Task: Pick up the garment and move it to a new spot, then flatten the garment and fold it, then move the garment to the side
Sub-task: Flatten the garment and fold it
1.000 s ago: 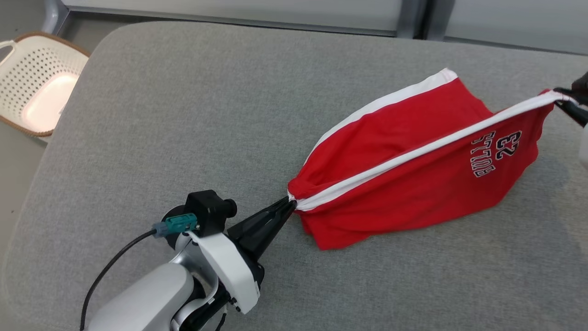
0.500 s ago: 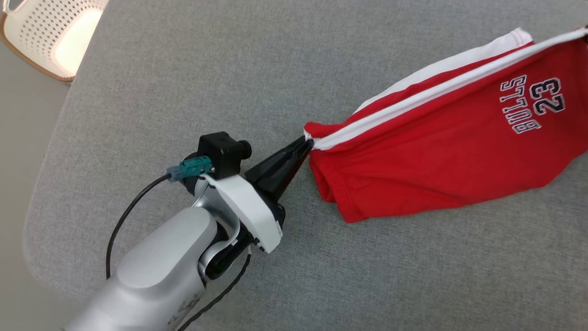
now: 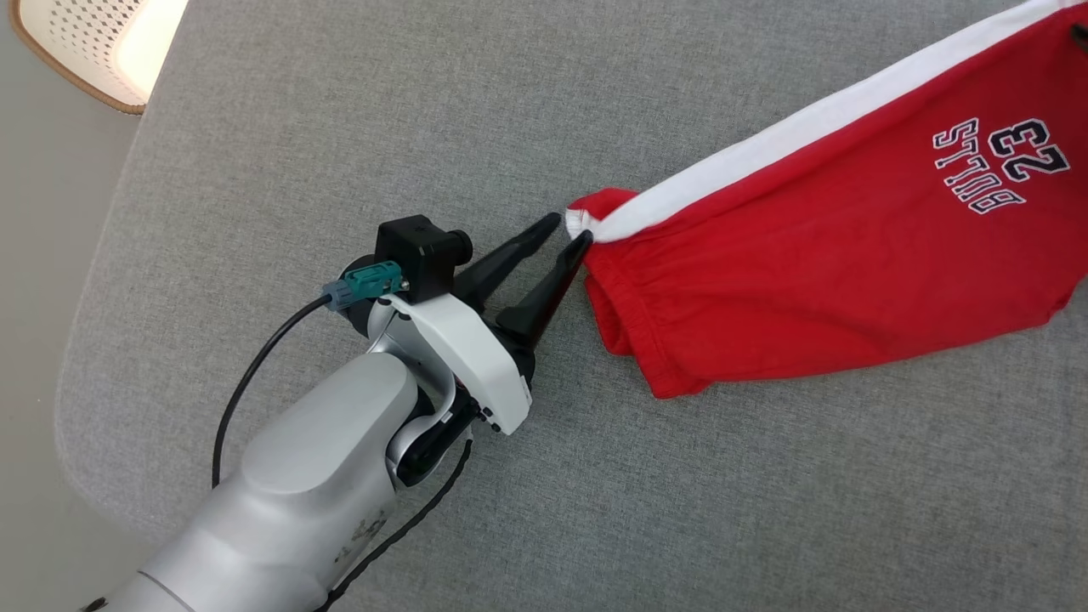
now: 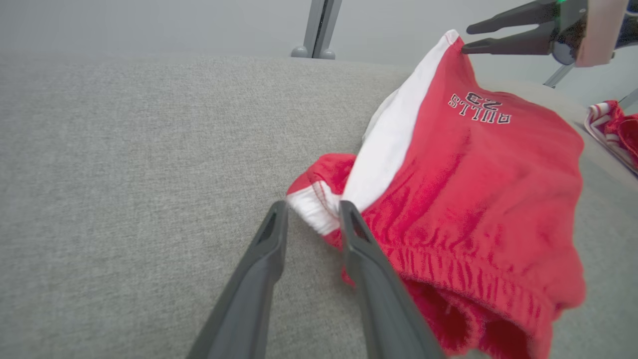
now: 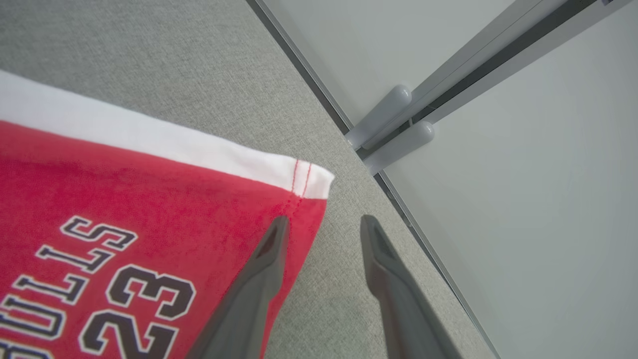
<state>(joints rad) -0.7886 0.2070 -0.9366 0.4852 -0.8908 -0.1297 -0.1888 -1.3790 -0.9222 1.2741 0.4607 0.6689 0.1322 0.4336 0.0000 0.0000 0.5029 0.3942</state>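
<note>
Dark fingers (image 3: pixel 544 289) of the left jaws are standing spread, with the white end of the garment's (image 3: pixel 816 255) gathered waistband lying loose between their tips. In the left wrist view that white end is resting against the inner side of one finger (image 4: pixel 374 284) and sitting apart from the other. The right jaws are gaping too. In the right wrist view one fingertip (image 5: pixel 274 239) is hovering over the red hem corner and the other over bare bench (image 5: pixel 149 65), with nothing being pinched between them. From the left wrist view the lower of those fingertips (image 4: pixel 471 48) is meeting the striped corner of the cloth. The garment, red shorts with a white side stripe and a "BULLS 23" print, is lying stretched across the grey fabric-covered bench, with its waistband toward the left jaws and its leg hem toward the right jaws. Behind the left jaws the pale left arm (image 3: pixel 297 501) is reaching in from the lower left, a black cable (image 3: pixel 246 399) trailing from a teal connector (image 3: pixel 365 280). A white perforated basket (image 3: pixel 76 51) is sitting off the bench's far left corner. Another red-and-white cloth (image 4: pixel 615 127) is lying near the bench's right edge, and grey posts (image 5: pixel 394 124) are standing against pale wall panels beyond it.
</note>
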